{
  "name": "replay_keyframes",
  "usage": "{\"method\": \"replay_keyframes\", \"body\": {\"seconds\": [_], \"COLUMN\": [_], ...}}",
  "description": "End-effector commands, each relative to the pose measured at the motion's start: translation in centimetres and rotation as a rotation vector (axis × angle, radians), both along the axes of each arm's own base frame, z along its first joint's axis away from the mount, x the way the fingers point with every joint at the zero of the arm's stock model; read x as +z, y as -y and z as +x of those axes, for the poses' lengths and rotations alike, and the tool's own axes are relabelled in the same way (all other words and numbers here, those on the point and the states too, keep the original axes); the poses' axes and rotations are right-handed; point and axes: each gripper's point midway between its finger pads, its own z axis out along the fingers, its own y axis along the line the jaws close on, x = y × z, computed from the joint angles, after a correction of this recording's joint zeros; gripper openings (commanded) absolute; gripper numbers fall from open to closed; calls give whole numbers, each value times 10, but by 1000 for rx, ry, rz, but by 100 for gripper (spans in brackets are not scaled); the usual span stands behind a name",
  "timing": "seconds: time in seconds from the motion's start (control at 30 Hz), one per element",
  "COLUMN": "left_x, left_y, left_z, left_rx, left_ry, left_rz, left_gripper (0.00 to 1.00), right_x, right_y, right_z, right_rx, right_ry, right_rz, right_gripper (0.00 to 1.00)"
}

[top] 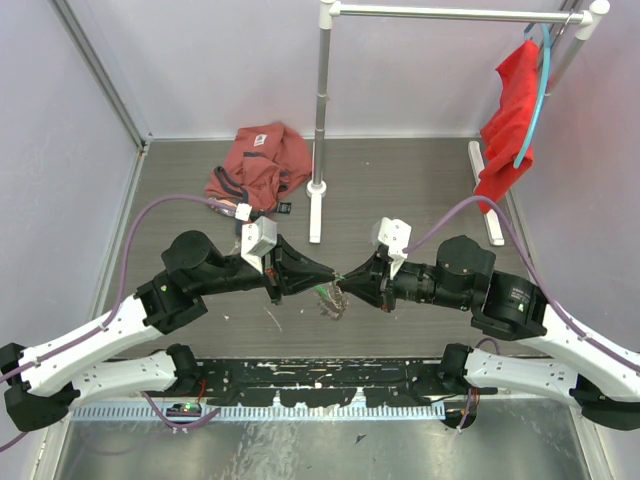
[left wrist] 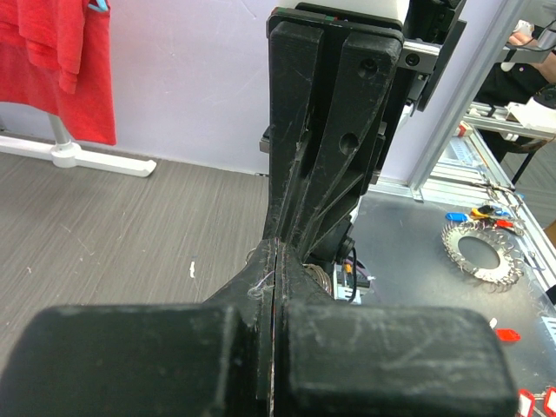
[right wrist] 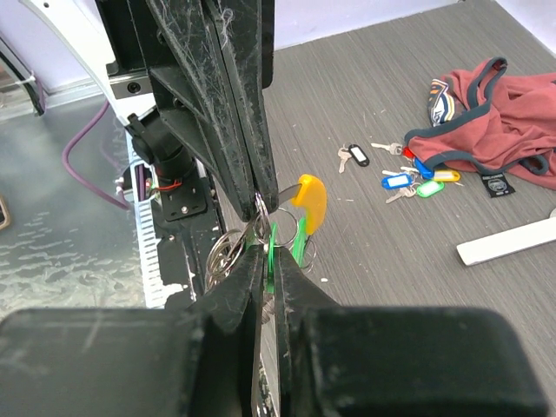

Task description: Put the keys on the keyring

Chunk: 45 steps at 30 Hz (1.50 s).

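Observation:
Both grippers meet tip to tip above the middle of the table. The left gripper (top: 332, 277) (right wrist: 261, 205) is shut on the keyring (right wrist: 228, 252), whose silver loops and curved yellow tag (right wrist: 310, 201) hang beneath it. My right gripper (top: 346, 281) (right wrist: 268, 248) is shut on a key with a green tag (right wrist: 301, 243), pressed up against the ring. In the left wrist view the left gripper (left wrist: 275, 261) is shut, with the right gripper's fingers (left wrist: 321, 130) directly opposite and a bit of silver ring (left wrist: 326, 280) showing. Several loose keys (right wrist: 408, 180) with blue, green, yellow and black tags lie on the table.
A crumpled red garment (top: 258, 165) (right wrist: 495, 113) lies at the back left beside the loose keys. A clothes rack's pole and white foot (top: 317, 200) stand behind the grippers. A red cloth (top: 510, 120) hangs from its rail at the right.

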Motion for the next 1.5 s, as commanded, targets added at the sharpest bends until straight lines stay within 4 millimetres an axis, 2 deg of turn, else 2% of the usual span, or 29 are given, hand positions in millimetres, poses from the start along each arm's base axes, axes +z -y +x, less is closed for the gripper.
{"method": "replay_keyframes", "body": {"seconds": [0.0,0.7,1.23,1.47], "left_x": [20,22,23,23], "left_y": [-2,-7,-7,-5], "left_z": [1,3,3,1], "left_rx": [14,37,36,20], "left_ry": [40,52,53,58], "left_rz": [-48,-45,-43,-40], "left_gripper": [0,0,0,0], "right_x": [35,24,8,12], "right_y": [9,14,2,4], "right_z": [2,-6,-8,-2], "right_rx": [-30,3,54,16], "right_ry": [59,48,23,40], "right_rz": [100,32,-29,-16], "right_gripper": [6,6,6,6]}}
